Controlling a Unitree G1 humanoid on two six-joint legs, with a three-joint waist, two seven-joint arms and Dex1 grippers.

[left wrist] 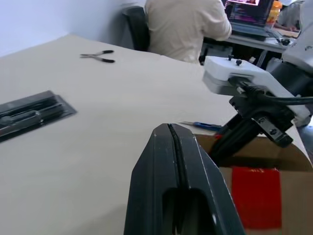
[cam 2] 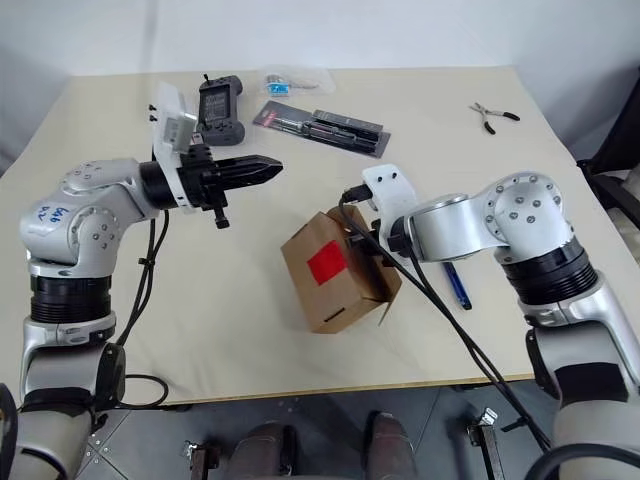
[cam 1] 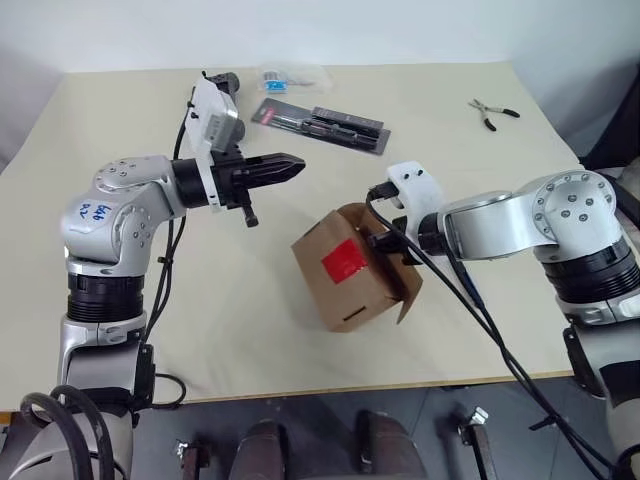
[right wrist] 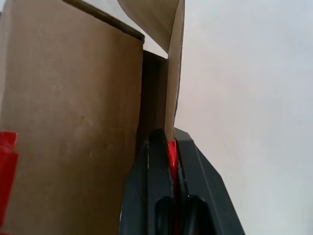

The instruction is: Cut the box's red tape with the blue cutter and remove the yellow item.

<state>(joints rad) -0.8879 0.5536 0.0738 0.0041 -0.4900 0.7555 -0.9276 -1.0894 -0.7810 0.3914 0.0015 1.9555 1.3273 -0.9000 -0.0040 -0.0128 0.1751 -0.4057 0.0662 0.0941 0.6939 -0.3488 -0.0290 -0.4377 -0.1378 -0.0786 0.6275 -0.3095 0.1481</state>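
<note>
The brown box (cam 1: 352, 296) stands tilted in the middle of the table, its red tape (cam 1: 342, 261) facing me. My right gripper (cam 1: 386, 240) is shut on the box's open side flap (right wrist: 174, 73), and a strip of red shows between its fingers (right wrist: 151, 161). My left gripper (cam 1: 296, 167) hovers above the table to the left of the box. It points level to the right, shut and empty. The blue cutter (cam 2: 455, 285) lies on the table under my right forearm. The yellow item is hidden.
A long black blister pack (cam 1: 320, 125) and a clear bag (cam 1: 285, 77) lie at the back. A black controller (cam 2: 220, 105) sits behind my left arm. Small pliers (cam 1: 493, 112) rest at the back right. A person (left wrist: 186, 24) sits at a desk beyond the table.
</note>
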